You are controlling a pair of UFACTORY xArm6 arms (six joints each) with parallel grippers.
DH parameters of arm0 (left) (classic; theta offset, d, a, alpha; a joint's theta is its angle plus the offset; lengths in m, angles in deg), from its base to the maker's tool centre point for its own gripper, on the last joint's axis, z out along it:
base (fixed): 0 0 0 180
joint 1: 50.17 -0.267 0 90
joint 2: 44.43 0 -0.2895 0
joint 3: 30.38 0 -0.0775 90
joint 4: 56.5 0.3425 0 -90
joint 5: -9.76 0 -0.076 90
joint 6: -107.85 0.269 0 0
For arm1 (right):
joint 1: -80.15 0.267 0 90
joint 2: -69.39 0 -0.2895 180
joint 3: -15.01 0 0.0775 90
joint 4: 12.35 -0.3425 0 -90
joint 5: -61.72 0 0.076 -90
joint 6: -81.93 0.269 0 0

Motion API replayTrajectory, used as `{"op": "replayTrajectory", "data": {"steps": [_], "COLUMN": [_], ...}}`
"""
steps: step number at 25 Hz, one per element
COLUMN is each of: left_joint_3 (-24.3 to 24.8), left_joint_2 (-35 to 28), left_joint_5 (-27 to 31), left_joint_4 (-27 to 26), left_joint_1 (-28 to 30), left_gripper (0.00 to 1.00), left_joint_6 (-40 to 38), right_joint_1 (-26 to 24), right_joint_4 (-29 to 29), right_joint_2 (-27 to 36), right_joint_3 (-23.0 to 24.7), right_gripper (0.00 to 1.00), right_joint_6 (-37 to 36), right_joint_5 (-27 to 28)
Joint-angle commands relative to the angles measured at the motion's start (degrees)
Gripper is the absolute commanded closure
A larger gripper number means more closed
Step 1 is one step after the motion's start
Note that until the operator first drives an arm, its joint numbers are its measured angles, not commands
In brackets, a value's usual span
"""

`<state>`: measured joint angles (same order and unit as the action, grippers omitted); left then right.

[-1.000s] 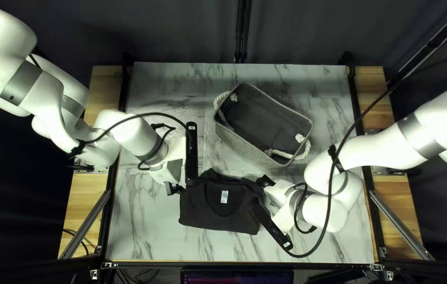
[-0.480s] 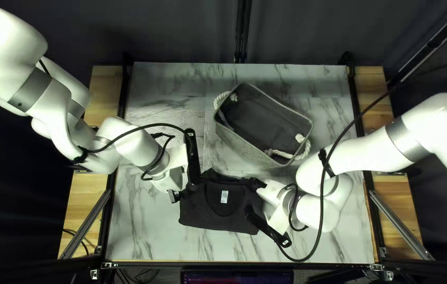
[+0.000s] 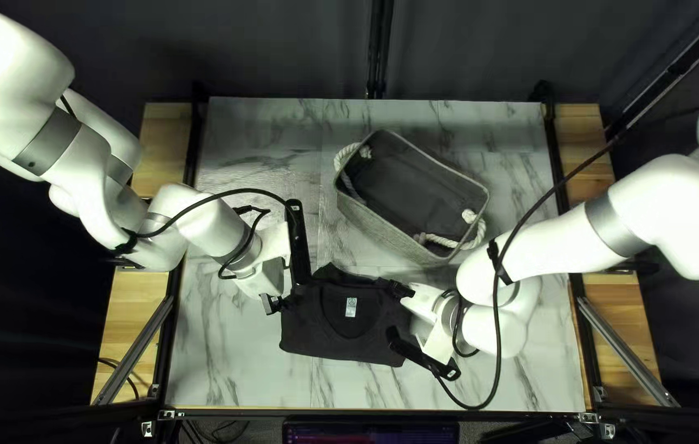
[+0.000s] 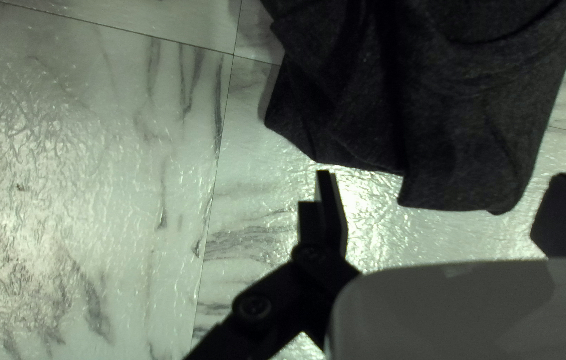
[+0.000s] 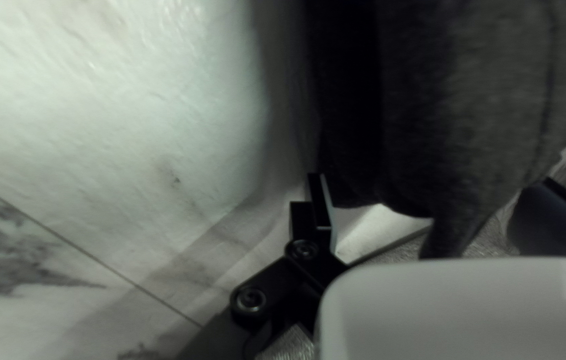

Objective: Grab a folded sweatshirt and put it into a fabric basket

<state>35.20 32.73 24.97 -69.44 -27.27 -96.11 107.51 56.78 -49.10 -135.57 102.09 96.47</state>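
My left arm [image 3: 82, 152] slants in from the left side of the top left view, its upper part bent, its wrist angled down toward the sweatshirt [image 3: 341, 341]. The left gripper [image 3: 293, 294] is at the garment's left side in the top left view. In the left wrist view its fingers stand wide apart with nothing gripped; the dark cloth lies just ahead, its edge short of the fingertips.

My right arm [image 3: 604, 234] comes in from the right side, folding back at the joint above the table so that its wrist points toward the sweatshirt from the other side. The right gripper [image 3: 395, 311] is at the garment's right side. In the right wrist view its fingers are also spread wide, and the cloth reaches into the space between them; it seems to come very near one finger, though the dark fabric makes contact hard to judge. It is not pinched from both sides.

The sweatshirt lies folded on the marble-patterned table [image 3: 234, 370], between the two grippers, its neckline and white label [image 3: 350, 307] facing up. The grey fabric basket [image 3: 382, 230] sits beyond it, toward the table's far edge, turned at a slant, with rope handles [image 3: 456, 243] at its two ends.
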Motion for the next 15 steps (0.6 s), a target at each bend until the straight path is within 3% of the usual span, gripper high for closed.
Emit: {"op": "replayTrajectory", "data": {"steps": [1,7,15], "left_joint_3": [0.1,0.0,-0.8], "left_joint_2": [0.0,0.1,0.0], "left_joint_5": [-0.1,-0.1,1.4], "left_joint_4": [-0.6,-0.6,-1.0], "left_joint_1": [-0.1,0.0,-0.3], "left_gripper": [0.0,0.0,0.0], "left_joint_6": [0.8,0.9,1.7], "right_joint_1": [0.1,-0.2,0.4], "right_joint_4": [1.6,1.6,-0.5], "right_joint_2": [-1.0,-2.3,-1.2], "right_joint_3": [-0.6,-2.9,-2.6], "right_gripper": [0.0,0.0,0.0], "right_joint_6": [1.5,0.8,-0.5], "right_joint_5": [0.3,1.2,1.9]}}
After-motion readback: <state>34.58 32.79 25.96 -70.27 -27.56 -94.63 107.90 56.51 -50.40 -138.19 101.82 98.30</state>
